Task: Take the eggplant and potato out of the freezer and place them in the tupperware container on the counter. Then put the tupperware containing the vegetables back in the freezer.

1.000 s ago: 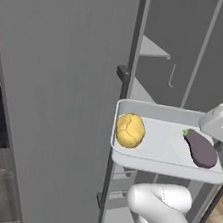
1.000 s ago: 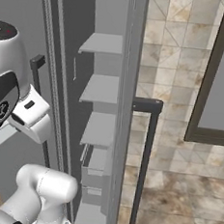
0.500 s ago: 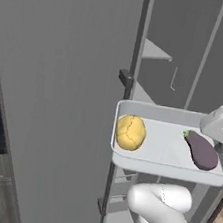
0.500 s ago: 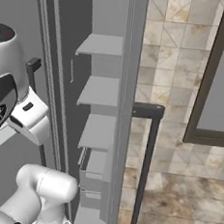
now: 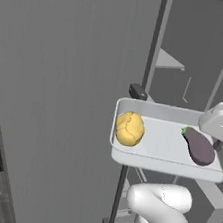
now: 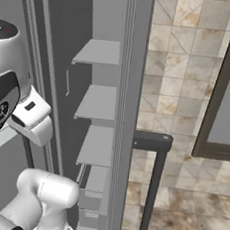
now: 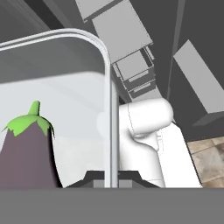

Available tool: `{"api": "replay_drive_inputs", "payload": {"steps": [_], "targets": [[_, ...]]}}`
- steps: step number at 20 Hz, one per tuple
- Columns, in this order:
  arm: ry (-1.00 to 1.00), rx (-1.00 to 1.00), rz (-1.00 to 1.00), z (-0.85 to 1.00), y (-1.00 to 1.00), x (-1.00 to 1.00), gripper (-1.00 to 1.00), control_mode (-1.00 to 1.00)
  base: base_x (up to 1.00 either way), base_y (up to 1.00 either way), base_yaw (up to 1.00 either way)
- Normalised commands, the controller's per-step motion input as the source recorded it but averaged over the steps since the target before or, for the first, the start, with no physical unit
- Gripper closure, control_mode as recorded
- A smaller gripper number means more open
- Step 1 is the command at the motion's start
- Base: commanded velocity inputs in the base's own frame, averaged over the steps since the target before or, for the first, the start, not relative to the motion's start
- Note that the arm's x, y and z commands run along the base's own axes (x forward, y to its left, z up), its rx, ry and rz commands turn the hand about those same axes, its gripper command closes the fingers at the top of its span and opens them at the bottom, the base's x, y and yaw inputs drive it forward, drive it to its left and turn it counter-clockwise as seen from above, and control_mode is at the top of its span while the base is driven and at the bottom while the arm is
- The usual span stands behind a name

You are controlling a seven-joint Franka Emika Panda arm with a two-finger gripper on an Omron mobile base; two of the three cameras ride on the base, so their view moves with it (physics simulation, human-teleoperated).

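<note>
A kitchen; an open freezer [image 6: 100,105] with grey shelves, tiled wall [image 6: 185,74] beside it, vegetables in a tupperware container [image 5: 166,164]

eggplant [image 7: 26,151] bottom cut off by the hand view's lower edge, tupperware container [image 5: 161,164] right end partly hidden behind the white arm in the left base view, end effector [image 7: 111,179] tips mostly hidden at the rim

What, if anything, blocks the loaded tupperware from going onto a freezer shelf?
Nothing visible does. The tupperware container, carrying the potato and eggplant, is held at its rim by the shut gripper in front of the open freezer, whose grey shelves look bare.
</note>
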Motion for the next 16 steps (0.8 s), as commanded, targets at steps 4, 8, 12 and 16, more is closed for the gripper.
{"api": "replay_drive_inputs", "payload": {"steps": [4,8,12,16], "targets": [[0.0,0.0,0.0,0.0,0.0,0.0,1.0,1.0,0.73,0.0,0.0],[0.0,0.0,0.0,0.0,0.0,0.0,1.0,1.0,0.42,0.0,-0.01],[-0.01,0.0,-0.02,0.0,0.0,0.04,1.0,-1.0,0.16,0.0,-0.04],[-0.1,0.0,-0.12,0.12,-0.06,0.01,1.0,-1.0,0.0,0.0,0.0]]}}
